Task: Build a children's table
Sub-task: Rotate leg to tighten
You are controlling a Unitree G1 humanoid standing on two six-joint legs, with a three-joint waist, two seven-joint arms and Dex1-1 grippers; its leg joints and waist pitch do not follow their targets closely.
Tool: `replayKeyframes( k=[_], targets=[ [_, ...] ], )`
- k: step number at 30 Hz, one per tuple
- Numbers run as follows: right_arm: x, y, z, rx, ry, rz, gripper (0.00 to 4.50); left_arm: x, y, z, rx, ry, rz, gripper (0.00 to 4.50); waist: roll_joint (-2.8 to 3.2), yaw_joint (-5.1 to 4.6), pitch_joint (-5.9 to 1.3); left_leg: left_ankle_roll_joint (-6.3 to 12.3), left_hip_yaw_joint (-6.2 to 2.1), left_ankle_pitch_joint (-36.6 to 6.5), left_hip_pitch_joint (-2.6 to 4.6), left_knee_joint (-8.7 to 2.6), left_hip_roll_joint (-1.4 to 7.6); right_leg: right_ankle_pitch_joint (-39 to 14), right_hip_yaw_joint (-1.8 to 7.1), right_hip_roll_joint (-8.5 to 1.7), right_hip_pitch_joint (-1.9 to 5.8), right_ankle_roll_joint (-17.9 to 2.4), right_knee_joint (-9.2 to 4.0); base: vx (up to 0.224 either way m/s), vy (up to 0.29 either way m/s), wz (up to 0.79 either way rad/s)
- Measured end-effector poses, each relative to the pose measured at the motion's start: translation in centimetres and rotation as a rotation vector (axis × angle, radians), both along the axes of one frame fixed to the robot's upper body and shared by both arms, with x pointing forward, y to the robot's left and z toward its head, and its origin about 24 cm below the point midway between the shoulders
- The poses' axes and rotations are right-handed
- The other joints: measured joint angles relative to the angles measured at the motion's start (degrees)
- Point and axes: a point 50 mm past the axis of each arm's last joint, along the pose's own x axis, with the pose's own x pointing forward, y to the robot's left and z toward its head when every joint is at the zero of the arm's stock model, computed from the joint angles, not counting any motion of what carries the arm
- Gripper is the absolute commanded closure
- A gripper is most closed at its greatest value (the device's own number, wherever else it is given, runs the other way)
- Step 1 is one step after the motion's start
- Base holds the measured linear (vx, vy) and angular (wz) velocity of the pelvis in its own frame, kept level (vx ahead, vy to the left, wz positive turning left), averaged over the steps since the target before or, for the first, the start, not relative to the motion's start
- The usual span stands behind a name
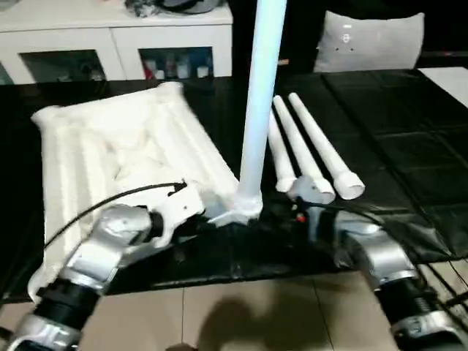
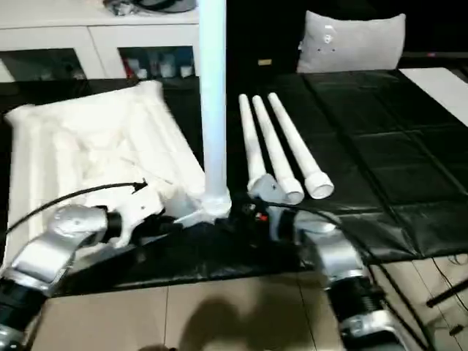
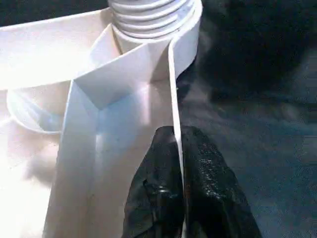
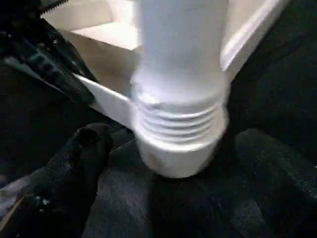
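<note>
Tabletop (image 1: 124,146) rim is pinched by your left gripper (image 3: 178,163) to steady it, while your right gripper (image 4: 173,168) gapes wide around the upright leg (image 1: 259,102) at frame centre.

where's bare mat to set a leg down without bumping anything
Free: the black mat right of the three loose legs. Crowded: the tabletop corner, where the upright leg stands between the left tool and right tool.

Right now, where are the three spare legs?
In the left eye view the spare legs lie side by side on the black mat, just right of the upright leg and the tabletop.
</note>
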Motion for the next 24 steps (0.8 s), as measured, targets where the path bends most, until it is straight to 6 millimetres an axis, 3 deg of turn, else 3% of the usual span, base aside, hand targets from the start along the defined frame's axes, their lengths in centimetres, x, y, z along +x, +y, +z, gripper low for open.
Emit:
replayKeyframes(
  k=[8, 9, 14, 24],
  targets=[
    [0.0, 0.1, 1.0, -0.034, -0.032, 0.15, 0.08, -0.6, 0.4, 0.2, 0.037, 0.03, -0.183, 4.5, -0.08, 0.38, 0.0, 0.17, 0.01, -0.1, -0.16, 0.15, 0.01, 0.0, -0.04, -0.02, -0.01, 0.0, -0.08, 0.0, 0.0, 0.0],
    [-0.1, 0.3, 0.9, -0.035, -0.027, 0.168, 0.36, -0.7, 0.4, 0.2, 0.038, 0.033, -0.199, 4.5, -0.09, 0.58, 0.0, 0.17, 0.01, -0.1, -0.17, 0.17, 0.01, 0.0, -0.04, -0.02, -0.01, 0.0, -0.08, 0.0, 0.0, 0.0],
    [-0.5, 1.0, 0.7, -0.031, -0.016, 0.223, 0.6, -0.8, 0.2, 0.2, 0.043, 0.033, -0.246, 4.5, -0.09, 1.12, 0.0, 0.17, 0.01, -0.1, -0.17, 0.26, 0.02, 0.1, -0.04, -0.03, -0.01, 0.0, -0.03, 0.0, 0.0, 0.0],
    [-0.7, 1.2, 0.6, 0.0, 0.02, 0.262, 1.49, -0.8, 0.3, 0.1, 0.042, 0.031, -0.262, 4.5, -0.09, 1.16, 0.0, 0.17, 0.01, -0.1, -0.18, 0.35, 0.03, 0.1, -0.04, -0.03, -0.01, 0.0, 0.02, 0.0, 0.0, 0.0]
  ],
)
